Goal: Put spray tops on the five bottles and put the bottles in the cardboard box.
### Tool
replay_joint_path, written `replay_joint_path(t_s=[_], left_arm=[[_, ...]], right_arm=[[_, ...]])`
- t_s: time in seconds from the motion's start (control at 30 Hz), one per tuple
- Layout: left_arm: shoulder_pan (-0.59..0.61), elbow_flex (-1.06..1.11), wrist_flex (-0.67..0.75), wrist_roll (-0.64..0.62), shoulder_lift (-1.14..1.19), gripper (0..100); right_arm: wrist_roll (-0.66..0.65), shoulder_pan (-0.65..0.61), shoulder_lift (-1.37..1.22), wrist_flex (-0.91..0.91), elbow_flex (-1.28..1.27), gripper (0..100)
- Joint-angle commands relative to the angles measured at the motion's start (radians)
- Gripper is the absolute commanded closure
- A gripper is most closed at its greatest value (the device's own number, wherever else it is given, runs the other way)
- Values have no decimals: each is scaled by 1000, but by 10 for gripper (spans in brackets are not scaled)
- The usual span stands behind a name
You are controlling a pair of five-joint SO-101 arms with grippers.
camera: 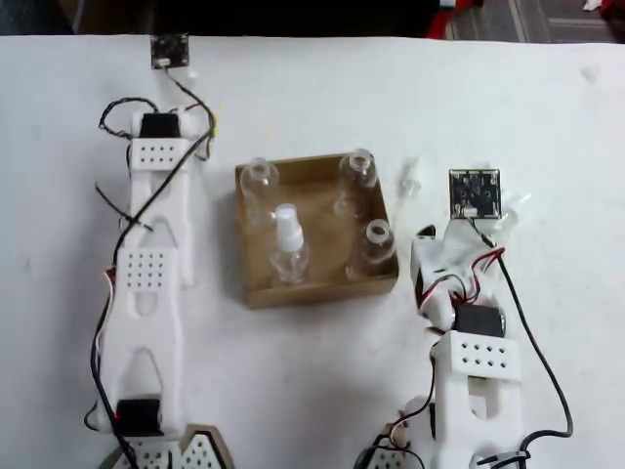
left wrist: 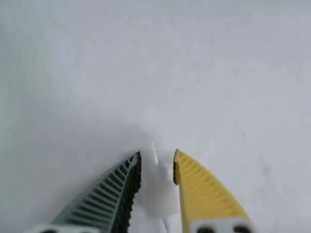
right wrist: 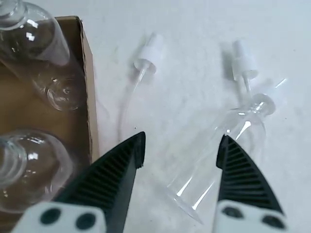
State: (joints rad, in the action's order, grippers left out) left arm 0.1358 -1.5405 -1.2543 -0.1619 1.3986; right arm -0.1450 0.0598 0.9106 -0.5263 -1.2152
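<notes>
The cardboard box (camera: pixel 256 285) holds several clear bottles; one (camera: pixel 287 246) wears a white spray top, the others (camera: pixel 357 171) are bare-necked. Outside the box, a clear bottle (right wrist: pixel 228 141) lies on its side between the black fingers of my open right gripper (right wrist: pixel 182 145), close to one finger. Two loose spray tops (right wrist: pixel 148 57) (right wrist: pixel 243 62) lie just beyond it. My left gripper (left wrist: pixel 157 160), with one grey and one yellow finger, is shut on a small white spray top (left wrist: pixel 158 194) over the bare white table.
The left arm (camera: pixel 146 274) stretches along the left side of the box, the right arm (camera: pixel 476 357) stands at the box's right. A box wall (right wrist: pixel 87 73) runs close beside the right gripper. Cables trail beside both arms. The table is white all round.
</notes>
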Motion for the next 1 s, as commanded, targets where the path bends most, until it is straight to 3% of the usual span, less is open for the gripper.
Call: replay_joint_path(t_s=[0.0, 0.3, 0.6, 0.83, 0.97], left_arm=[[8, 5, 32, 0, -24, 897], [8, 34, 83, 0, -13, 897], [-1, 110, -21, 46, -25, 897], [30, -74, -290, 54, -71, 897], [13, -126, -436, 167, -90, 895]], right_arm=[[-11, -1, 12, 24, 6, 789], [-11, -2, 10, 22, 5, 789], [-11, -8, 10, 22, 5, 789], [-11, -8, 10, 22, 5, 789], [-11, -8, 10, 24, 5, 789]])
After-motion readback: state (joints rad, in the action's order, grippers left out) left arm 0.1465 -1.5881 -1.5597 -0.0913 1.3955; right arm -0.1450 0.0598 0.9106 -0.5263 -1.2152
